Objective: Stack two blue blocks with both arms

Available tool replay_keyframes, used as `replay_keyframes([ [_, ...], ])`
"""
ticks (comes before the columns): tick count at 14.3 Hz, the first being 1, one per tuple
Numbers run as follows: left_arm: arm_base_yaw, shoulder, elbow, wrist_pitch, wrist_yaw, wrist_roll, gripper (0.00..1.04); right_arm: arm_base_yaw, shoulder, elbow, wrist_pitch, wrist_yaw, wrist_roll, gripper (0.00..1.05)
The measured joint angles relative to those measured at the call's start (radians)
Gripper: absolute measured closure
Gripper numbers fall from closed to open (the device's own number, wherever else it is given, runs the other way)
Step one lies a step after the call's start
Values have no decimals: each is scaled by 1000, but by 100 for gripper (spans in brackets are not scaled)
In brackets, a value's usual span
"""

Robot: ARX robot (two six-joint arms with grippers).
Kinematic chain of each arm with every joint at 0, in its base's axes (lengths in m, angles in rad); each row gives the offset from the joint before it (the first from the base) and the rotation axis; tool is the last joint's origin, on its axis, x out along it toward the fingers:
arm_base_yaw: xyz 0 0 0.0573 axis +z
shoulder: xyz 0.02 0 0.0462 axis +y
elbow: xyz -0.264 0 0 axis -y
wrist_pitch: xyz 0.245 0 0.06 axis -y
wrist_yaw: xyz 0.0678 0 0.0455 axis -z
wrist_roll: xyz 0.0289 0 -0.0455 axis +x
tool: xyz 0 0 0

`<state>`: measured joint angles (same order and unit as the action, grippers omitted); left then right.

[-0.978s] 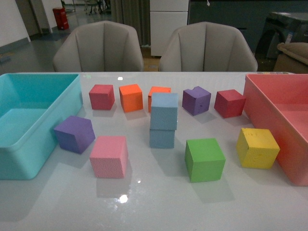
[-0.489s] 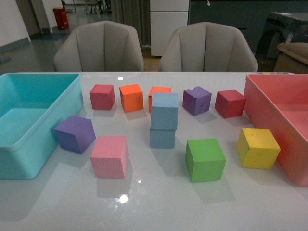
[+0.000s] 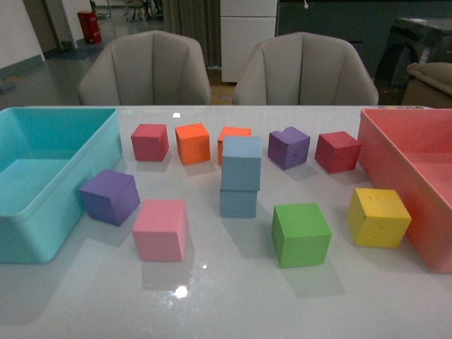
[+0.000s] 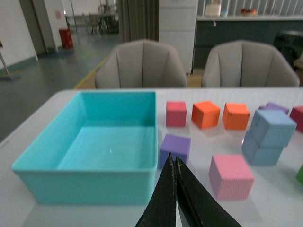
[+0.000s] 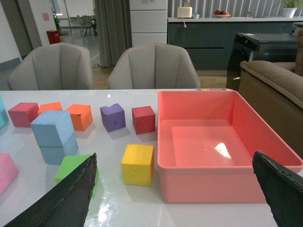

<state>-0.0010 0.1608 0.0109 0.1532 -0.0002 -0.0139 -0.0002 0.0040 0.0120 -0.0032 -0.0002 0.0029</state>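
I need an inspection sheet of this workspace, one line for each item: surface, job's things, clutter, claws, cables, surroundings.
Surface: glossy white table, lamp glare near the front edge.
Job's things: upper blue block sits on lower blue block, slightly turned.
Clutter: pink cube, green cube, yellow cube, two purple, two red and two orange cubes; teal bin; pink bin.
Claws: left claw shut, holding nothing; right claw open wide.
Cables: nothing seen.
Surroundings: two grey chairs behind the table.

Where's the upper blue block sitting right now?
In the front view, the upper blue block rests on the lower blue block near the table's centre, just in front of an orange cube and behind the green cube.
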Motion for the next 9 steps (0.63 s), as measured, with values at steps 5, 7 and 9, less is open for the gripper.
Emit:
replay_keyframes([
  [5, 0, -154, 0, -156, 0, 0, 103, 0, 0, 0, 0, 0, 0, 6],
  [7, 0, -154, 0, -156, 0, 0, 103, 0, 0, 0, 0, 0, 0, 6],
  [9, 0, -154, 0, -156, 0, 0, 93, 0, 0, 0, 0, 0, 0, 6],
])
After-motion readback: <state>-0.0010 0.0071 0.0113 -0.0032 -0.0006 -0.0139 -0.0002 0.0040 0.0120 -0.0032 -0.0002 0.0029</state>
